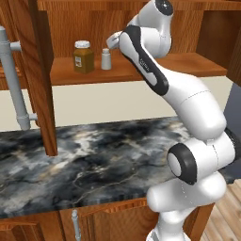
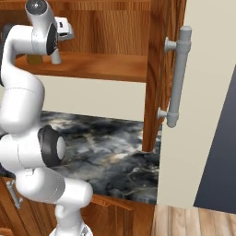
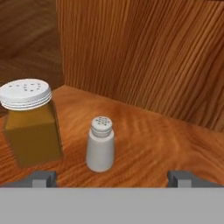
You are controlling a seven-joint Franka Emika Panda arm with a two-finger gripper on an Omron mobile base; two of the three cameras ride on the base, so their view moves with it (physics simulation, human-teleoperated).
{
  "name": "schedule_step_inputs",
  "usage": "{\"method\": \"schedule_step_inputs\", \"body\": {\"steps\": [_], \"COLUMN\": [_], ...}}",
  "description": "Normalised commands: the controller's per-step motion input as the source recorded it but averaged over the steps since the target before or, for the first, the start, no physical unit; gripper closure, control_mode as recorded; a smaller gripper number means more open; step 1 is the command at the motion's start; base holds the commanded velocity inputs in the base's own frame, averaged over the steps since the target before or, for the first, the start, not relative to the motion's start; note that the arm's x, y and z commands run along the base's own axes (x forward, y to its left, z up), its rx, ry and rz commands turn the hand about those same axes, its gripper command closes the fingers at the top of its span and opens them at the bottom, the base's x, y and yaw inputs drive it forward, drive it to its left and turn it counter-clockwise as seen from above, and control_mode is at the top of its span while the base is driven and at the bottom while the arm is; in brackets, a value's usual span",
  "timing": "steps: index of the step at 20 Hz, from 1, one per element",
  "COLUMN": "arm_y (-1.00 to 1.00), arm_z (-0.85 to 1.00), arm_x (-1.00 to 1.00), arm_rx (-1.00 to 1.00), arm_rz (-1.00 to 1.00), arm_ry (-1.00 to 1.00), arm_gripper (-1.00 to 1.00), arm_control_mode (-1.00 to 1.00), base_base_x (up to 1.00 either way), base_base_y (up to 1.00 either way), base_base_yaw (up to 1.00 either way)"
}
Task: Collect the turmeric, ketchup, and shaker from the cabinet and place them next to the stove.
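Spread wide at the hand view's lower edge, the gripper holds nothing; ahead of it runs the cabinet shelf. On that shelf the turmeric stands left of the fingertips; the shaker stands upright just right of it, apart, nearly centred between the fingertips.

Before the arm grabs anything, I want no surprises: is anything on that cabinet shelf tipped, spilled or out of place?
Nothing stands out. The turmeric and the shaker both stand upright, side by side and apart, on the cabinet shelf, with nothing spilled around them. The gripper is open in front of them, touching neither.
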Motion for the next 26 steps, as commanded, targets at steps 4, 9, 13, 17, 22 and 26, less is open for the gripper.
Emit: {"method": "schedule_step_inputs", "body": {"steps": [4, 9, 13, 17, 22, 26], "arm_y": [0.23, 0.12, 0.01, 0.06, 0.02, 0.02], "arm_z": [-0.03, -0.02, -0.05, -0.17, -0.13, -0.1], "arm_x": [0.28, 0.24, 0.0, 0.09, 0.12, 0.15], "arm_rx": [0.0, 0.0, 0.0, 0.0, 0.0, 0.0], "arm_rz": [0.0, 0.0, 0.0, 0.0, 0.0, 0.0], "arm_ry": [0.0, 0.0, 0.0, 0.0, 0.0, 0.0], "arm_gripper": [-1.0, -1.0, -1.0, -1.0, -1.0, -1.0], "arm_control_mode": [-1.0, -1.0, -1.0, -1.0, -1.0, -1.0], "base_base_x": [0.0, 0.0, 0.0, 0.0, 0.0, 0.0], "base_base_y": [0.0, 0.0, 0.0, 0.0, 0.0, 0.0], "base_base_yaw": [0.0, 0.0, 0.0, 0.0, 0.0, 0.0]}}
